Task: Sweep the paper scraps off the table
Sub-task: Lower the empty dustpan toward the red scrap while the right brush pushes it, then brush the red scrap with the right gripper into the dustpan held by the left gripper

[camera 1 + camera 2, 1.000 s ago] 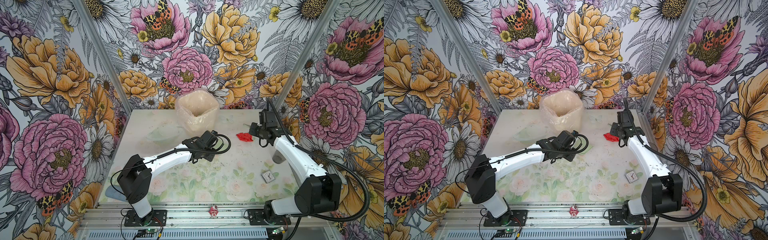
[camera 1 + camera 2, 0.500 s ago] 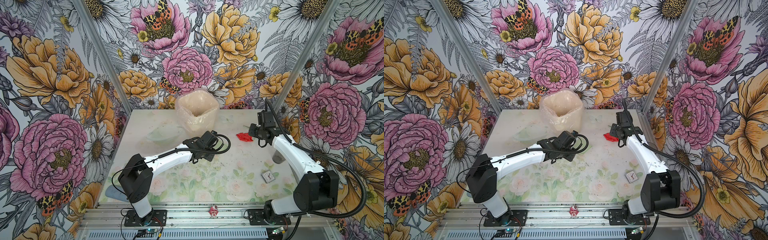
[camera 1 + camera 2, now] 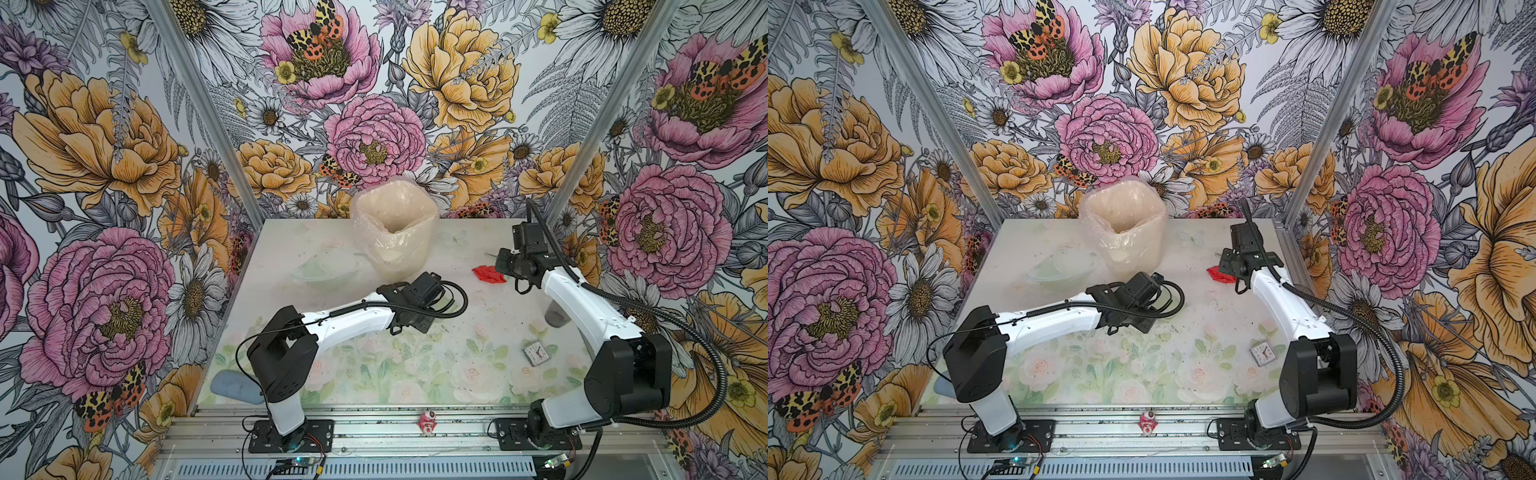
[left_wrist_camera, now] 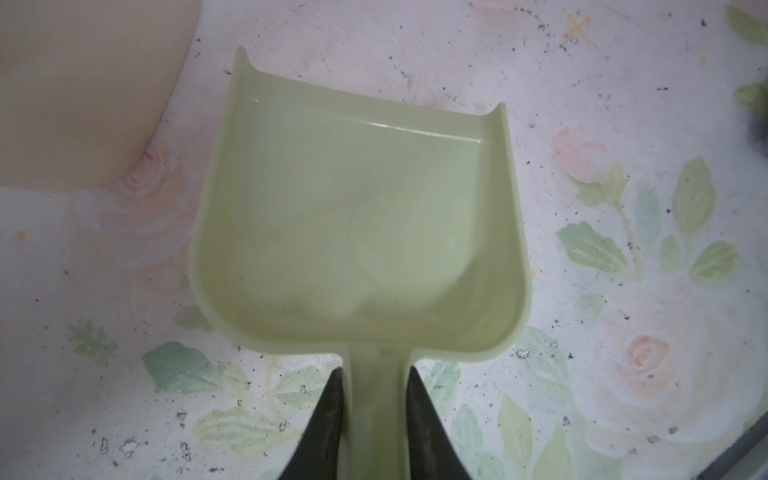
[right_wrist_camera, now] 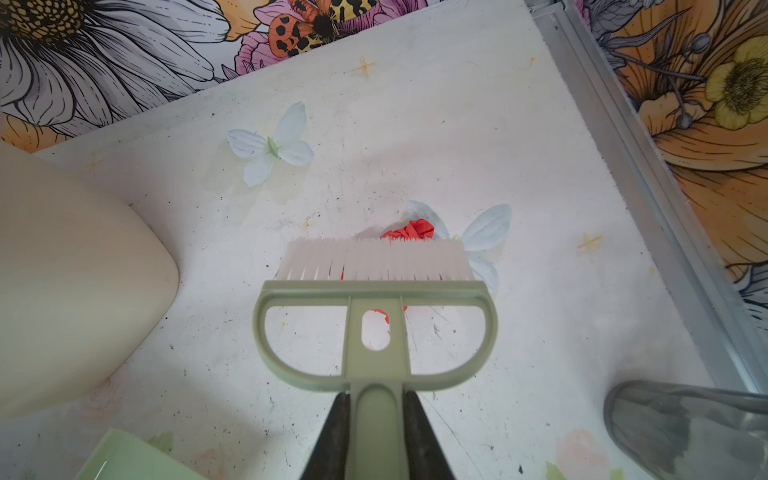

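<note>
On the rose-print table (image 3: 457, 374) only one red paper scrap (image 3: 488, 274) shows, near its right edge, under the brush (image 5: 374, 262) clamped by the right gripper (image 5: 376, 399); the left gripper (image 4: 376, 374) clamps the empty dustpan (image 4: 353, 208).

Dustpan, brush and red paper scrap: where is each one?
dustpan (image 4: 357, 216), left wrist view, tray floor.
brush (image 5: 374, 259), right wrist view, white bristles.
red paper scrap (image 3: 488, 274), in a top view, its middle.

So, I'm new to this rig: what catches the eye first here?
The loud floral walls, then one red scrap at the right rear of the table, at the bristles of the brush clamped in the right gripper. Mid-table, the left gripper clamps an empty green dustpan, with a bag-lined bin just beyond.
</note>
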Available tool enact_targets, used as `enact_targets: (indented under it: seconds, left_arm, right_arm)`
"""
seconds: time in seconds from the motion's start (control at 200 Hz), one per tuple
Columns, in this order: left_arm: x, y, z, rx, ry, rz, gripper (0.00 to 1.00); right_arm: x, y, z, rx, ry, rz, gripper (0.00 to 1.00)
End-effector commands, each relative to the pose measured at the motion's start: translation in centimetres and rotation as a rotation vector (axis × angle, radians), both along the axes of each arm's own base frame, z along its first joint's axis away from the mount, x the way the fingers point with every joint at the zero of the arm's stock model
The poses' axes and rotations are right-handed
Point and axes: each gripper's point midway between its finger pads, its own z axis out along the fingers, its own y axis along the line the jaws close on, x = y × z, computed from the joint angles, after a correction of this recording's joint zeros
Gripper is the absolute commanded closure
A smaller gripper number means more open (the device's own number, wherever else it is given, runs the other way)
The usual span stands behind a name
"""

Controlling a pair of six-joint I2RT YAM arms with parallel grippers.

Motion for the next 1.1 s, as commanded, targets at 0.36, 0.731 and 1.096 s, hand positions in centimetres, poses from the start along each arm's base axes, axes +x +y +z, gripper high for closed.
enact_targets:
  seconds: [0.36,0.731,1.096]
  left_arm:
    - [-1.0,-0.5,-4.3,0.076,0.088,-0.024,1.0]
    - [-0.7,-0.9,-5.7,0.102,0.105,-0.028,1.0]
    - [-0.5,-1.5,-6.0,0.096,0.106,-0.037,1.0]
  right_arm:
    - [0.7,0.3,2.0,0.033,-0.061,-0.015,1.0]
    - [1.5,-0.8,-1.0,-0.025,0.011,-0.068,1.0]
    - [3.7,-1.3,-5.1,-0.059,0.104,-0.107,1.0]
